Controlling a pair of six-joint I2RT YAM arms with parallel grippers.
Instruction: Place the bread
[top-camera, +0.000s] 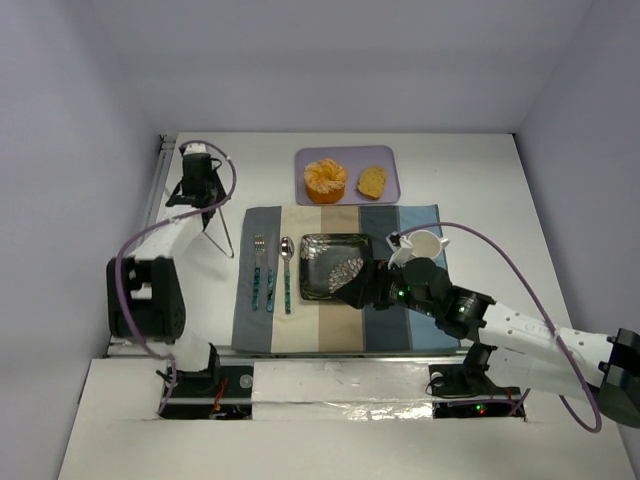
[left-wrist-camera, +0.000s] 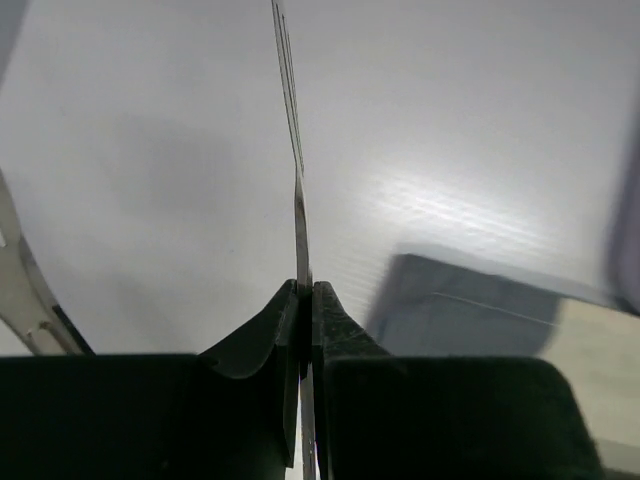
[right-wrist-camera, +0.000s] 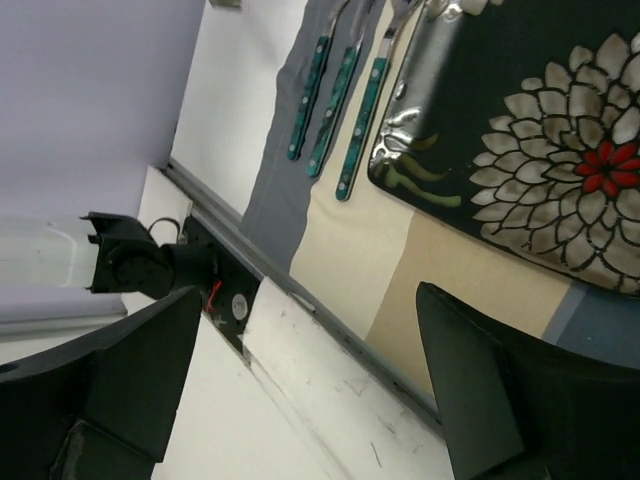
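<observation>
Top external: small golden-yellow bread slice lies on lavender rectangular tray, one o'clock of black floral square plate. Right gripper gapes empty; left gripper clamps thin metal blade. Judged step: approach pending. Next: left arm reaches toward tray.

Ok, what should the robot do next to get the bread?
Probably reach the left hand toward the bread on the purple tray. The right hand is open and empty near the plate, while the left hand is shut on a thin metal piece.
</observation>
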